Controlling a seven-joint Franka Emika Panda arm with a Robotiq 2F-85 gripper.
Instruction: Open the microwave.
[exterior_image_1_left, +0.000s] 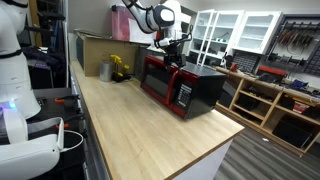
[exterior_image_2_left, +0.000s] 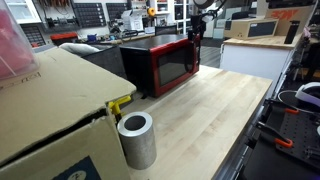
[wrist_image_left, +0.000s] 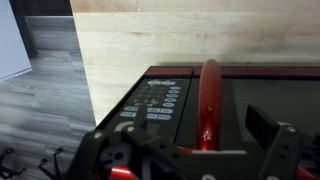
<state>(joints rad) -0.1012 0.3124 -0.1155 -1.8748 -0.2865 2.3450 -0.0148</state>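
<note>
The microwave (exterior_image_1_left: 182, 85) is sitting toward the far right of the wooden counter (exterior_image_1_left: 130, 135), its door looking shut. The gripper (exterior_image_1_left: 172, 47) is hanging just above its front. In the wrist view the jaws are standing apart with the red handle (wrist_image_left: 210, 95) showing between them; whether they are touching it, I cannot tell.

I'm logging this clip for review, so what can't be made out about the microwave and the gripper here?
1. Inside of the microwave: both exterior views, the dark glass door hides it.
2. Labels on the control panel: wrist view, blurred and too small.
3. Whether the jaws touch the red handle: wrist view, the gripper is blurred and cut off by the bottom edge.
</note>
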